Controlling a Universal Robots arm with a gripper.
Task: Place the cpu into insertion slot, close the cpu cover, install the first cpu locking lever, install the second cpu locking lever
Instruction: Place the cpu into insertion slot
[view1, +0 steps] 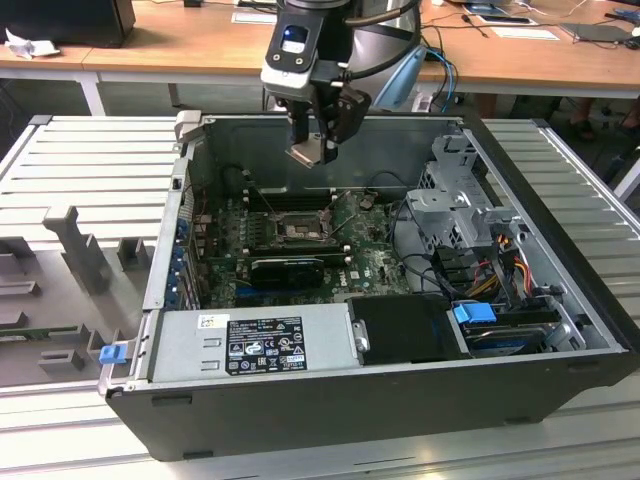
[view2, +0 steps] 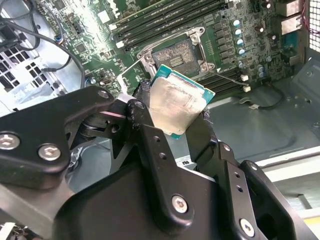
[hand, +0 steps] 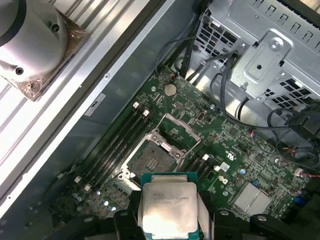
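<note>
In the exterior view, at the first step: holds the cpu (view1: 305, 153) clamped in the gripper (view1: 316, 150), toward the far side of the case and well above the insertion slot (view1: 298, 235). In the second wrist view, pinches a pale, smeared metal top edged in green. In the first wrist view, looks down on the bare insertion slot with the cpu cover (hand: 183, 127) swung open. Probably calls for squaring up and lowering gently.

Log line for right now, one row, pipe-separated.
gripper: shut on cpu, above case | insertion slot: empty | cpu cover: open
</note>
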